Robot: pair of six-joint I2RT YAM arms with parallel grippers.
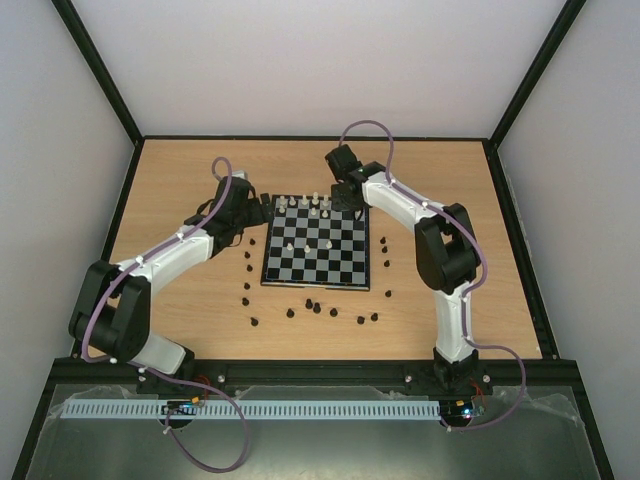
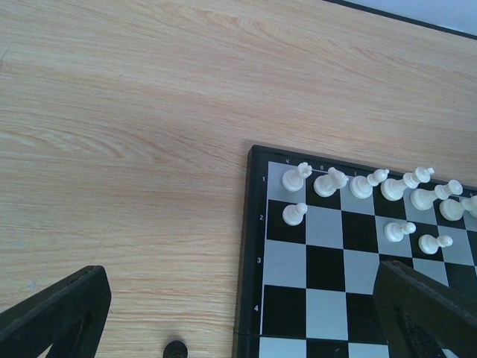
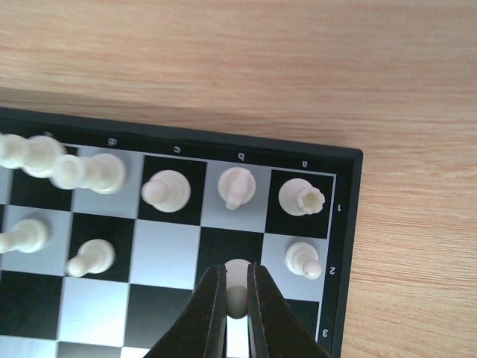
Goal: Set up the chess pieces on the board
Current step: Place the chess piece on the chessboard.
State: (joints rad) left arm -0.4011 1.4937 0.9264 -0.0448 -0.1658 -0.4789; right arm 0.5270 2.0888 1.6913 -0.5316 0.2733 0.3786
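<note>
Wooden table (image 1: 180, 170): light grain, with a dark frame round its edge.
Left gripper (image 2: 242, 272): jaws spread wide with nothing between them, over the left edge of the board (image 2: 287, 261) near its far corner.
Dark pieces (image 1: 290, 313): loose on the table, strung along the board's left, near and right sides.
Board: flat at mid-table, between the two arms.
White pieces (image 3: 165, 190): ranked along the two far rows, a few further in.
Right gripper (image 3: 237, 287): jaws pinched narrow on a white pawn (image 3: 237, 266), over a dark second-row square one file in from the corner.
</note>
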